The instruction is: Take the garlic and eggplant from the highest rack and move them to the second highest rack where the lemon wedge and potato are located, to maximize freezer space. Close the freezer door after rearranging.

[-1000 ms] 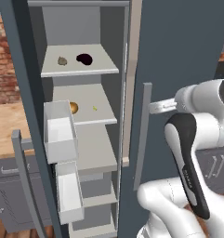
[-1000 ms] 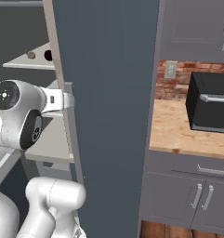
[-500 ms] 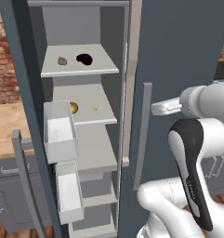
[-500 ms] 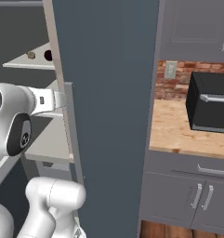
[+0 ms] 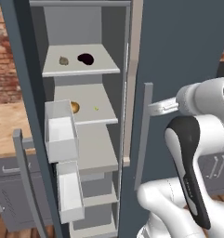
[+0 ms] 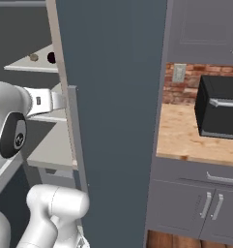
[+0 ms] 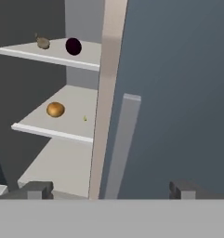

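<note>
On the freezer's [image 5: 111, 28] top rack lie the grey-beige garlic [image 5: 63, 60] [image 7: 43, 43] and the dark eggplant [image 5: 85, 58] [image 7: 73, 46]. One shelf below, the second highest rack [image 5: 102, 118] carries the golden potato [image 5: 74, 107] [image 7: 55, 109] and the tiny yellow lemon wedge [image 5: 96, 109] [image 7: 85, 118]. The freezer door [image 5: 20, 93] stands swung open at the left, with its white bins [image 5: 62, 135]. My gripper [image 7: 108, 189] [image 5: 153, 108] is open and holds nothing. It sits right of the open compartment, level with the second rack, in front of the neighbouring door's vertical handle [image 7: 122, 139].
A closed slate door [image 5: 178, 46] with a long grey handle [image 5: 143, 135] borders the compartment on the right. Lower shelves [image 5: 97, 153] sit below the food. A wooden counter [image 6: 195, 135] with a black microwave [image 6: 219, 106] lies to the right, and grey cabinets [image 6: 195, 203] stand beneath it.
The arm's elbow has swung a little sideways and the hand has drawn slightly back from the handle. The jaws stay wide and the food has not moved.
</note>
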### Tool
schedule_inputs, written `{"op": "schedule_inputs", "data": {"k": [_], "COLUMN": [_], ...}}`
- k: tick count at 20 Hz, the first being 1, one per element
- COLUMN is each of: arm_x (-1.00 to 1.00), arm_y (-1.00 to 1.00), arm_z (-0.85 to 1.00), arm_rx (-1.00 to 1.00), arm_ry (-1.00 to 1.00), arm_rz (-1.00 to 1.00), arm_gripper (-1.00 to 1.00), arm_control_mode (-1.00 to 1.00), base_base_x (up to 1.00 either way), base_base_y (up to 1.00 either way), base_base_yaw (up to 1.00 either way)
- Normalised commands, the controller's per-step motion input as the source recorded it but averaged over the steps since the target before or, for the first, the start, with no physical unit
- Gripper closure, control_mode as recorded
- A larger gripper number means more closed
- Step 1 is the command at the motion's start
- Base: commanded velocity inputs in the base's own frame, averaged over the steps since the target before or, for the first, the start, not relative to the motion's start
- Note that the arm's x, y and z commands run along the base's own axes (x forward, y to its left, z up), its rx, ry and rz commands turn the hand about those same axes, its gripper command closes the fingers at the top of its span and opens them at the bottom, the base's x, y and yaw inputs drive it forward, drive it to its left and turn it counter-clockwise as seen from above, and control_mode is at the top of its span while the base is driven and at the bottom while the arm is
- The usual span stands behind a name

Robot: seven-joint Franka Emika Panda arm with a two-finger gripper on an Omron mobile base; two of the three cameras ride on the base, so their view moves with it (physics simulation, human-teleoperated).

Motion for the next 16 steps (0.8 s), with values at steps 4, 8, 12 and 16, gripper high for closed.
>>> {"op": "schedule_inputs", "data": {"k": [4,8,12,16], "arm_x": [0.00,0.00,0.00,0.00], "arm_y": [0.00,0.00,0.00,0.00], "arm_z": [0.00,0.00,0.00,0.00], "arm_rx": [0.00,0.00,0.00,0.00], "arm_ry": [0.00,0.00,0.00,0.00], "arm_rz": [0.00,0.00,0.00,0.00], "arm_gripper": [-1.00,-1.00,-1.00,-1.00], "arm_control_mode": [1.00,1.00,1.00,1.00], "base_base_x": [0.00,0.00,0.00,0.21], "base_base_y": [0.32,0.43,0.34,0.06], "base_base_yaw": [0.13,0.20,0.27,0.22]}}
